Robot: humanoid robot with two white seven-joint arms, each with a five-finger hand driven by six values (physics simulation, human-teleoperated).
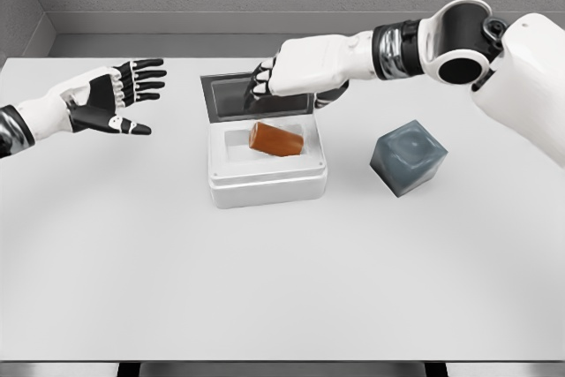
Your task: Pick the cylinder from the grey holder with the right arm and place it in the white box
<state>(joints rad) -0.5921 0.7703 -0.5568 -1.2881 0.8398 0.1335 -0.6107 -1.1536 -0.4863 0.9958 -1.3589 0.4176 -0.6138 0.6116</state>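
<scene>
The right hand (281, 72) hovers behind the box (267, 184), loosely open and empty, while the cylinder (275, 139) inside looks rigid, light, smooth, best gripped across its middle.

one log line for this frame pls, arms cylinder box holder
right hand: above box lid, holds nothing | cylinder: lying in white box | grey holder: vacant, right of box | left hand: open, idle at left

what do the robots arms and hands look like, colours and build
Both arms have glossy white rounded shells with black joint sections. The right arm shows a big white elbow housing with a round black cap and a dark ribbed band at the wrist. The left hand has a white back, black palm and black-and-white banded fingers; the right hand is similar.
</scene>
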